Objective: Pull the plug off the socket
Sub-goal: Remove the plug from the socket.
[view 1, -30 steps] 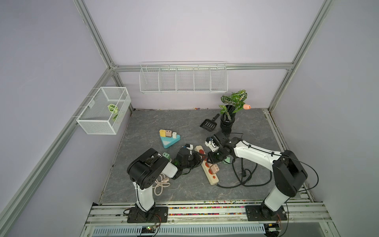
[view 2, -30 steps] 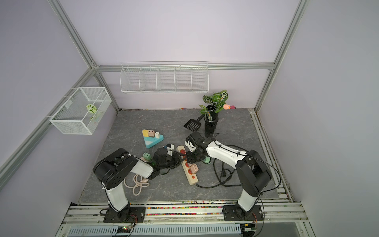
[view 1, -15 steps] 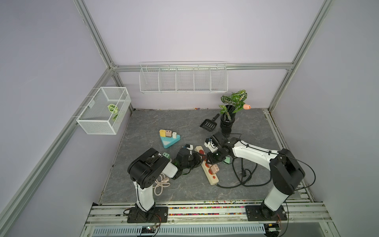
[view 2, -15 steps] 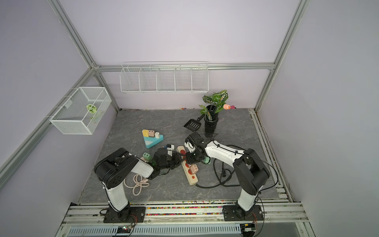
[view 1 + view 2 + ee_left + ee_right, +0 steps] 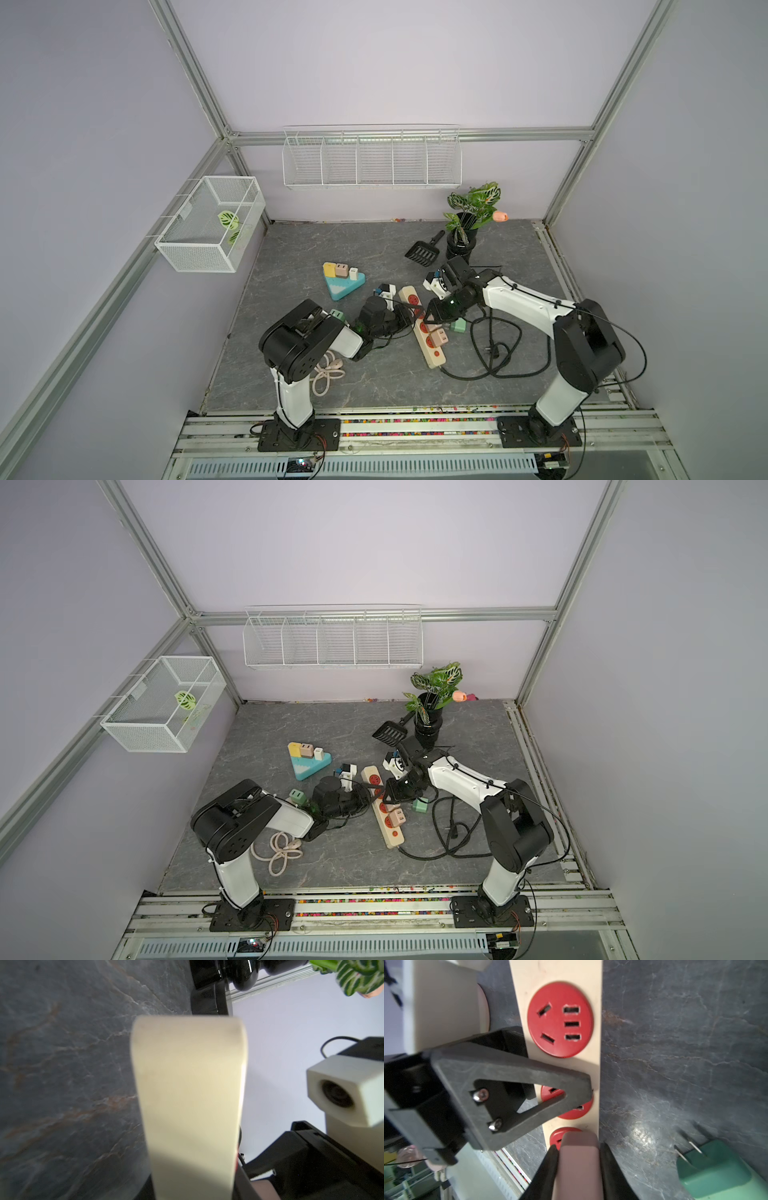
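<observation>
The cream power strip (image 5: 436, 362) is held a little above the grey table (image 5: 291, 365), near its centre. In both top views its length runs from about 11 o'clock to 5 o'clock. The pink plug (image 5: 579, 1167) sits in a red socket (image 5: 556, 1137) in the middle part of the strip, with its body against the strip's top face.

The right gripper (image 5: 428, 321) reaches in from 3 o'clock and is clenched on this plug. In the right wrist view its two black fingers (image 5: 607, 1159) press on both sides of the pink body.

The left gripper (image 5: 414, 314) comes from 9 o'clock and is closed on the strip itself, just beside the right gripper on the 11 o'clock side. One of its fingers (image 5: 529, 1076) lies across the strip's top face and partly covers the neighbouring socket. In the left wrist view the strip's cream side fills the middle of the picture.

A green plug (image 5: 458, 326) lies loose on the table at 3 o'clock from the strip, with its prongs bare. It is near the right gripper but apart from it. A black cable (image 5: 472, 338) lies in loops at 4 o'clock. A plant pot (image 5: 460, 249) stands at 1 o'clock and a blue block (image 5: 344, 286) lies at 10 o'clock, both well apart from the strip.
</observation>
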Robot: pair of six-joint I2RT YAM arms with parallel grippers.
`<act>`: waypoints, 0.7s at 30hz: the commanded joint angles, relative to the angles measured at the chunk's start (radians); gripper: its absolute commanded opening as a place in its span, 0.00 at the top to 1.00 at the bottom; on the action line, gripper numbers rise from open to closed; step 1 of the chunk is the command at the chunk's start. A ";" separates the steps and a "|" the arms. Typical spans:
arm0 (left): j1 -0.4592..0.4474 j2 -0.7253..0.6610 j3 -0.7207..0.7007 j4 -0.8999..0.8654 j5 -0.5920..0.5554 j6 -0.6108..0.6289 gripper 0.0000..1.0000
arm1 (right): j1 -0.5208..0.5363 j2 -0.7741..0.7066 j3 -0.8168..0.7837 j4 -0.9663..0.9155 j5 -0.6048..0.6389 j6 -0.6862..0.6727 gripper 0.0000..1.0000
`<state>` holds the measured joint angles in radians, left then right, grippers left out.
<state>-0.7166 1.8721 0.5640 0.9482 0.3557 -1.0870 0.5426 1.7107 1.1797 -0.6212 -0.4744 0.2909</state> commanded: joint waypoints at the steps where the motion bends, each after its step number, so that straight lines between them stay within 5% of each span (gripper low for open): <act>1: 0.046 0.100 -0.101 -0.270 -0.074 0.129 1.00 | -0.070 -0.092 0.050 0.007 -0.024 0.014 1.00; 9: 0.048 0.105 -0.064 -0.351 -0.090 0.149 1.00 | 0.129 -0.050 0.136 -0.135 0.246 -0.029 1.00; 13: 0.048 0.113 -0.062 -0.357 -0.089 0.147 1.00 | 0.140 -0.038 0.209 -0.221 0.337 -0.034 1.00; 21: 0.053 0.152 -0.071 -0.322 -0.081 0.146 1.00 | 0.039 -0.144 0.191 -0.184 0.206 -0.012 1.00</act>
<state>-0.6727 1.9247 0.5602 0.9012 0.3931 -1.1542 0.5823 1.6020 1.3613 -0.7925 -0.2161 0.2760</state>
